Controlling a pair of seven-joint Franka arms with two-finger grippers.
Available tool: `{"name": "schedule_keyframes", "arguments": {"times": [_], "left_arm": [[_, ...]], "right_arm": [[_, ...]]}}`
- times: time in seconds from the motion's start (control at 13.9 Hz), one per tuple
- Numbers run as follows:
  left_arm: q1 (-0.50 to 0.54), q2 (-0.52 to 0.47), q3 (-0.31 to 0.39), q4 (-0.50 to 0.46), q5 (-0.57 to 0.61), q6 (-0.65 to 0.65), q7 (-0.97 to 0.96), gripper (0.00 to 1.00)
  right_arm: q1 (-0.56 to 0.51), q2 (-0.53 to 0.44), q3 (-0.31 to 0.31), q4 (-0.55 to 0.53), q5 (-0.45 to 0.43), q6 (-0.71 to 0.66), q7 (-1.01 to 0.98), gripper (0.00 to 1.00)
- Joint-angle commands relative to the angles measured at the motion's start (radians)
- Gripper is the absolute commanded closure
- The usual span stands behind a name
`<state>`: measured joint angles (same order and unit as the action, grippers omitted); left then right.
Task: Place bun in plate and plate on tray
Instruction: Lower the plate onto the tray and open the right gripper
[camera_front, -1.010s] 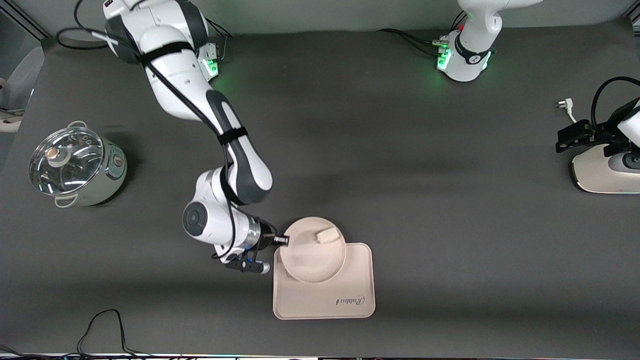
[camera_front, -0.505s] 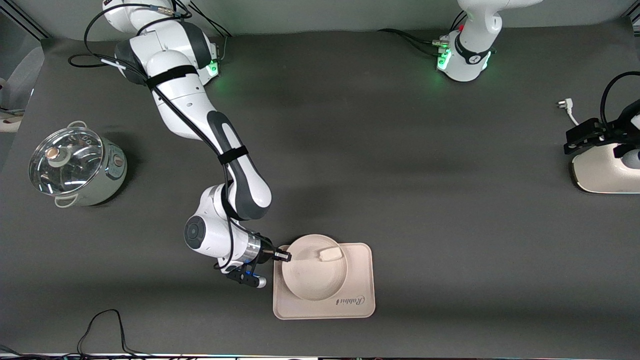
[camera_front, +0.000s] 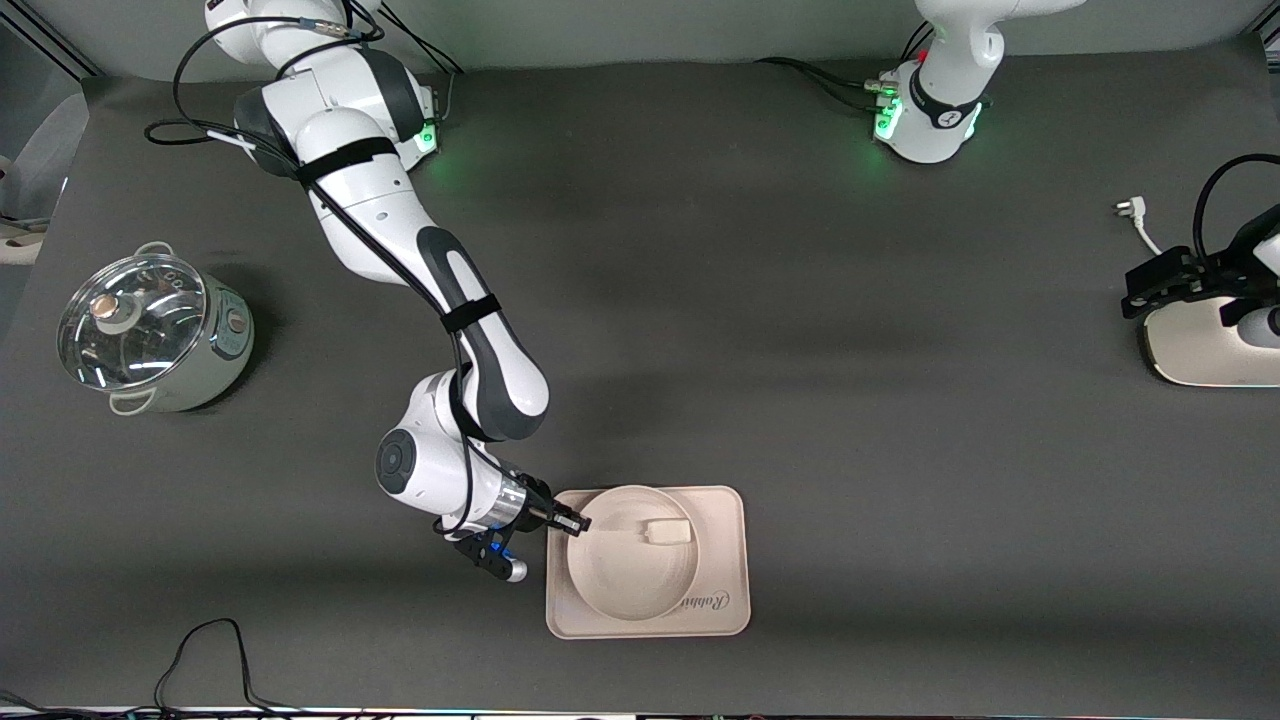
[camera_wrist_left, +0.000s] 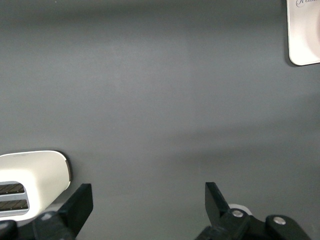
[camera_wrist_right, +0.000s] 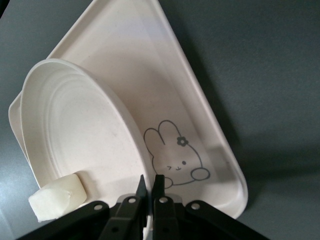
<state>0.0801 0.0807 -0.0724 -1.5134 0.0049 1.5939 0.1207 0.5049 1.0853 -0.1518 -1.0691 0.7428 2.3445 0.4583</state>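
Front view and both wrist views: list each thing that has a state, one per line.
bun: lying in the plate.
plate: on the tray, rim pinched.
tray: flat on the table.
right pincer: shut on the plate's rim.
left pincer: open, waiting over the table.
pot: lid on.

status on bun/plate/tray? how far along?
Done: bun lies in the plate. In hand: right gripper is shut on the plate's rim, plate over the tray, seemingly not yet set flat. Left: lower and release. Left gripper waits open beside a toaster.
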Motion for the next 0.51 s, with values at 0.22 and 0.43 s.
{"name": "schedule_keyframes", "arguments": {"times": [0.22, 0.43], "left_arm": [[0.004, -0.007, 0.006, -0.017, -0.02, 0.024, 0.004, 0.0], [0.004, -0.001, 0.013, -0.016, -0.045, 0.023, 0.001, 0.0]], "right_arm": [[0.014, 0.022, 0.002, 0.043, -0.019, 0.006, 0.031, 0.7], [0.009, -0.001, -0.002, 0.043, -0.132, -0.04, 0.034, 0.0]]}}
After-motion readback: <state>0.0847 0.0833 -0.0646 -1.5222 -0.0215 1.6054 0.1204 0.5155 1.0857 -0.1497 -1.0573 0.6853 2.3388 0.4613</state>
